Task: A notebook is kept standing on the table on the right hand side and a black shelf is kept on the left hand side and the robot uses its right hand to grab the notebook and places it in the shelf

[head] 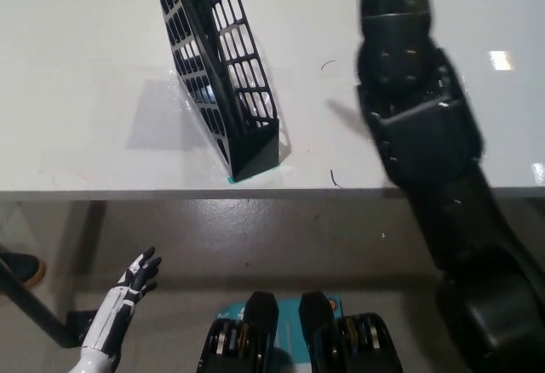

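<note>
White table (85, 49), grey floor (281, 237)

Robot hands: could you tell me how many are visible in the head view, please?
1: the white left hand, open, low at lower left, below the table edge. The right arm runs off the top; its hand is out of view.

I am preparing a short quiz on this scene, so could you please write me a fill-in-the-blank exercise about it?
1. The black shelf stands on the ____ table.
2. The white left hand rests at the picture's lower left, ____ the table edge, fingers apart.
3. The black right arm reaches over the table to the ____ of the shelf, apart from it.

Missing words: white; below; right
</note>
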Robot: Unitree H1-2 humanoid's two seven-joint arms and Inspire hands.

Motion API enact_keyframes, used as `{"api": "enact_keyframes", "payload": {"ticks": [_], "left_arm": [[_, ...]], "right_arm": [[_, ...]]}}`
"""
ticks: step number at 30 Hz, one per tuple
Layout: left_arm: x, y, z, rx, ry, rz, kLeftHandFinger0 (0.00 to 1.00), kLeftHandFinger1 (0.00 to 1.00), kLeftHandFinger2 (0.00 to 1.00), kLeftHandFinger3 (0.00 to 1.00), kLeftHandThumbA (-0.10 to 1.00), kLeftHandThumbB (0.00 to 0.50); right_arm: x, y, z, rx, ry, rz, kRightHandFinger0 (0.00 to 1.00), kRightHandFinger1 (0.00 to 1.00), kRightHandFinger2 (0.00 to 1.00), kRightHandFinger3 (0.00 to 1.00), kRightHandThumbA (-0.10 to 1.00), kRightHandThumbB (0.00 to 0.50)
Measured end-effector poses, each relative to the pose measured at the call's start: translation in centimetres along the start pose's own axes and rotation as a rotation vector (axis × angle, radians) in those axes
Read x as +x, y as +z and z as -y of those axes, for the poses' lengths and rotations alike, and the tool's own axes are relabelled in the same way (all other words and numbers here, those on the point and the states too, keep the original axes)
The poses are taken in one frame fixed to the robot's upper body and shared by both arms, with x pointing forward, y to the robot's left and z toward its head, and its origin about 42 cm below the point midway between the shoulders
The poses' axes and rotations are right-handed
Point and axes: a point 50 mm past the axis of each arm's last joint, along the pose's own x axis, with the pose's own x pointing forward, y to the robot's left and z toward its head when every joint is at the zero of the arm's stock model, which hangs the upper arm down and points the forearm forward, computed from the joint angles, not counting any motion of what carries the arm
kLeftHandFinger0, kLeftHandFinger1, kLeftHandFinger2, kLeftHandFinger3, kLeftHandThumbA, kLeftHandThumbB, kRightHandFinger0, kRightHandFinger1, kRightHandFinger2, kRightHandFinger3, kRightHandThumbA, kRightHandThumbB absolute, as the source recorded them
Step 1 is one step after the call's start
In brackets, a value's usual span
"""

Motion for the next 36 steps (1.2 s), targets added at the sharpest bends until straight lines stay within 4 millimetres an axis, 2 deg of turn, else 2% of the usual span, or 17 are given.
{"api": "enact_keyframes", "payload": {"ticks": [4,7,9,10,11,13,16,17,21,23,25,27,30,32,33,34,36], "left_arm": [[0.0,0.0,0.0,0.0,0.0,-0.001,1.0,1.0,1.0,1.0,1.0,0.203],[0.0,0.0,0.0,0.0,0.0,-0.001,1.0,1.0,1.0,1.0,1.0,0.195],[0.0,0.0,0.0,0.0,0.0,-0.002,1.0,1.0,1.0,1.0,1.0,0.195],[0.0,0.0,0.0,0.0,0.0,-0.002,1.0,1.0,1.0,1.0,1.0,0.197],[0.0,0.0,0.0,0.0,0.0,-0.002,1.0,1.0,1.0,1.0,1.0,0.189],[0.0,0.0,0.0,0.0,0.0,-0.002,1.0,1.0,1.0,1.0,1.0,0.192],[0.0,0.0,0.0,0.0,0.0,-0.002,1.0,1.0,1.0,1.0,1.0,0.183],[0.0,0.0,0.0,0.0,0.0,-0.002,1.0,1.0,1.0,1.0,1.0,0.183],[0.0,0.1,0.0,0.0,0.0,0.002,1.0,1.0,1.0,1.0,1.0,0.188],[0.1,0.1,0.0,0.001,0.0,0.005,1.0,1.0,1.0,1.0,1.0,0.188],[0.1,0.2,-0.1,0.001,0.001,0.008,1.0,1.0,1.0,1.0,1.0,0.186],[0.2,0.2,-0.1,0.001,0.001,0.01,1.0,1.0,1.0,1.0,1.0,0.186],[0.4,0.4,-0.1,0.001,0.001,0.017,1.0,1.0,1.0,1.0,1.0,0.182],[0.4,0.4,-0.1,0.001,0.001,0.018,1.0,1.0,1.0,1.0,1.0,0.185],[0.4,0.4,-0.1,0.002,0.001,0.018,1.0,1.0,1.0,1.0,1.0,0.183],[0.4,0.4,-0.1,0.003,0.001,0.019,1.0,1.0,1.0,1.0,1.0,0.182],[0.5,0.5,-0.2,0.003,0.001,0.021,1.0,1.0,1.0,1.0,1.0,0.186]], "right_arm": [[-1.5,0.9,2.5,-0.014,-0.027,0.03,1.0,1.0,1.0,1.0,1.0,0.437],[-3.6,1.4,4.4,-0.024,-0.04,0.039,1.0,1.0,1.0,1.0,1.0,0.403],[-5.2,1.6,5.4,-0.027,-0.046,0.04,1.0,1.0,1.0,1.0,1.0,0.413],[-6.2,1.7,6.0,-0.03,-0.048,0.038,1.0,1.0,1.0,1.0,1.0,0.42],[-7.3,1.7,6.6,-0.035,-0.049,0.03,1.0,1.0,1.0,1.0,1.0,0.392],[-9.5,2.2,7.7,-0.04,-0.054,0.028,1.0,1.0,1.0,1.0,1.0,0.409],[-13.0,3.0,9.0,-0.041,-0.058,0.013,1.0,1.0,1.0,1.0,1.0,0.393],[-14.5,3.4,9.4,-0.039,-0.055,0.005,1.0,1.0,1.0,1.0,1.0,0.412],[-20.2,5.6,11.0,-0.018,-0.025,-0.034,1.0,1.0,1.0,1.0,1.0,0.359],[-22.5,6.3,11.4,-0.013,-0.001,-0.055,1.0,1.0,1.0,1.0,1.0,0.36],[-25.1,5.9,11.9,-0.022,0.028,-0.123,1.0,1.0,1.0,1.0,1.0,0.348],[-26.2,5.4,12.0,-0.027,0.038,-0.162,1.0,1.0,1.0,1.0,1.0,0.307],[-28.6,2.7,12.0,-0.028,0.064,-0.277,1.0,1.0,1.0,1.0,1.0,0.282],[-29.5,1.6,12.1,-0.029,0.068,-0.323,1.0,1.0,1.0,1.0,1.0,0.229],[-30.4,0.4,12.2,-0.025,0.069,-0.372,1.0,1.0,1.0,1.0,1.0,0.206],[-31.4,-0.7,12.2,-0.01,0.07,-0.422,1.0,1.0,1.0,1.0,1.0,0.201],[-32.6,-2.1,12.2,0.015,0.073,-0.487,1.0,1.0,1.0,1.0,1.0,0.243]]}}
